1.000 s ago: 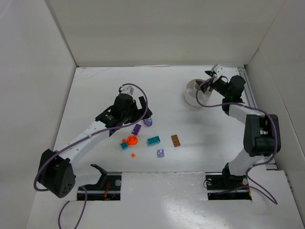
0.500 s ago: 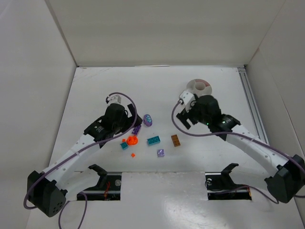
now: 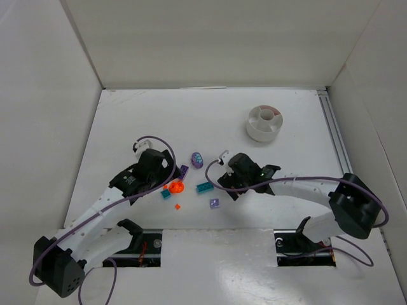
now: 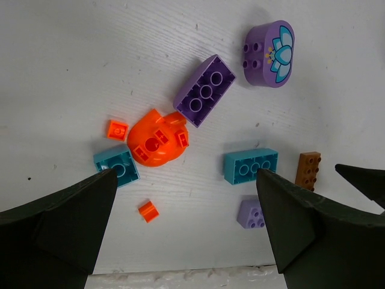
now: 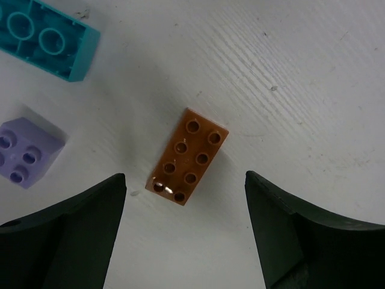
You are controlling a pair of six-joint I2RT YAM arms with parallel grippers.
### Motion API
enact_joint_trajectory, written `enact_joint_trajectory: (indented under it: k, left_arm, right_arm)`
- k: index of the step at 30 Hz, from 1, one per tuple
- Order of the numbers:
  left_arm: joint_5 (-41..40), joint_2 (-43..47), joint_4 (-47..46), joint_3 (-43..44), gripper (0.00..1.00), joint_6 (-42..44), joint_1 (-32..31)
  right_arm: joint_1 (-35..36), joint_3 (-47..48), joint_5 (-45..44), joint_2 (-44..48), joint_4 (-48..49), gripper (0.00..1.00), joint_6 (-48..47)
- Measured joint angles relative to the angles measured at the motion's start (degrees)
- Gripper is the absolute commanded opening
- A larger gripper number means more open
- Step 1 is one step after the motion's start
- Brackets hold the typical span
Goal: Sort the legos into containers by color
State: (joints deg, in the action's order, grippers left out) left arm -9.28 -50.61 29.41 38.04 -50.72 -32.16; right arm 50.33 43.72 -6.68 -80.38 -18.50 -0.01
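Two arms reach in from the near edge of a white table (image 3: pixel 127 121), both grippers wide open and holding nothing. Nearest their bases, a lilac brick (image 3: pixel 215 203) and a tiny orange bit (image 3: pixel 177 206) lie loose. Just beyond, the left gripper (image 4: pixel 186 174) hangs above a cluster: an orange rounded piece (image 4: pixel 157 137), a small teal brick (image 4: pixel 117 167), a long teal brick (image 4: pixel 251 164) and a purple brick (image 4: pixel 204 90), with an oval purple piece (image 4: pixel 269 53) farther out. Alongside, the right gripper (image 5: pixel 185 179) hangs directly over the brown brick (image 5: pixel 189 155), which lies flat, studs up, framed between the two fingers and touching neither. Its long axis runs away from the wrist camera, skewed slightly toward the right finger, so closing would likely pinch its narrow width, a little off square. Farthest back, well apart from every brick, sits the white dish (image 3: pixel 261 135); the right arm is nearer to it.
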Motion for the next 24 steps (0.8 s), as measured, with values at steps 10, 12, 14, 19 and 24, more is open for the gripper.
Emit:
enact_joint_trajectory:
  k: [10, 12, 14, 19, 24]
  left_arm:
    - [-0.31, 0.02, 0.17, -0.09, 0.99, -0.63, 0.0]
    - [-0.31, 0.02, 0.2, -0.09, 0.99, -0.66, 0.0]
    - [-0.31, 0.02, 0.17, -0.09, 0.99, -0.66, 0.0]
    - [-0.42, -0.33, 0.07, -0.09, 0.99, -0.66, 0.0]
    - [0.44, -1.44, -1.79, -0.09, 0.99, 0.9, 0.0]
  right_arm:
    - [0.0, -0.61, -1.16, -6.25, 5.84, 0.53, 5.9]
    - [0.0, -0.61, -1.25, -6.64, 6.84, 0.46, 6.54]
    - [0.0, -0.59, -1.46, -6.88, 7.5, 0.37, 7.19]
    - [0.0, -0.39, -2.36, -7.02, 7.82, 0.29, 7.3]
    - [-0.66, 1.01, -3.58, -5.6, 7.02, 0.27, 1.6]
